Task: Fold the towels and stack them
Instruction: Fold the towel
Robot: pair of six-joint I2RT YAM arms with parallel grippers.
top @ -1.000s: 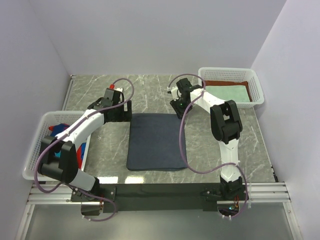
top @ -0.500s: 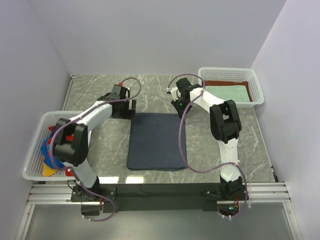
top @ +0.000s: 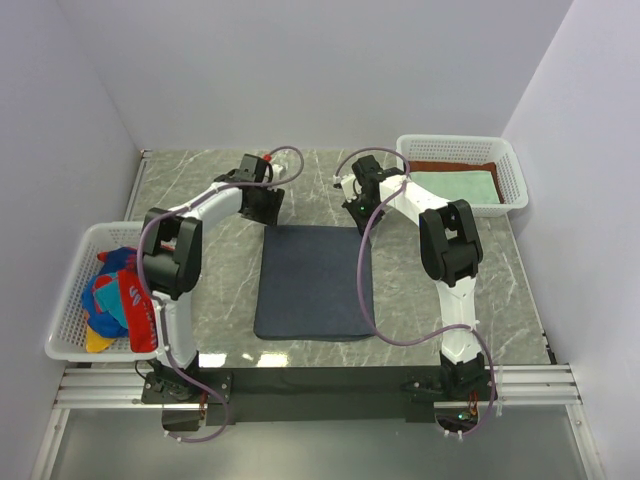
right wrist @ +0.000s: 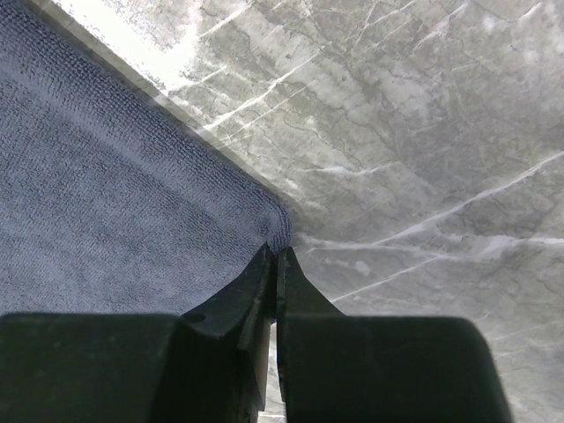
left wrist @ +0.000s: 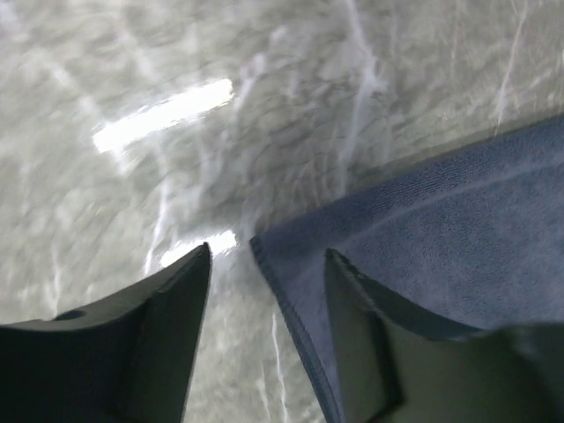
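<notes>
Starting with the right side: what has just changed? (Inspector)

The right gripper (right wrist: 275,256) has closed. Its jaws are pressed together, and by the wrist view they pinch the very tip of the slate-blue towel (top: 313,282) at its upper right corner. (Assessor)

And the left? (Inspector)

The left gripper (left wrist: 269,254) stands partly open and holds nothing. It straddles the towel's upper left corner, one finger (left wrist: 167,326) over bare table (top: 190,170), the other (left wrist: 361,326) over cloth. (Assessor)

Where does the towel lie? (Inspector)

Flat at the centre of the top view, unfolded. The patterned towels (top: 115,295) sit in the left basket (top: 68,290). The green towel (top: 460,185) and the rust-brown towel (top: 450,166) sit in the right basket (top: 455,142). (Assessor)

Differences from a second ago? (Inspector)

The left arm has swung from mid-left up to the towel's upper left corner, uncovering the left basket, and its jaws have narrowed. The right arm barely moved and only shut. (Assessor)

Meaning? (Inspector)

In my judgement, one corner is secured and the other nearly so. The first fold is not yet begun. (Assessor)
</notes>
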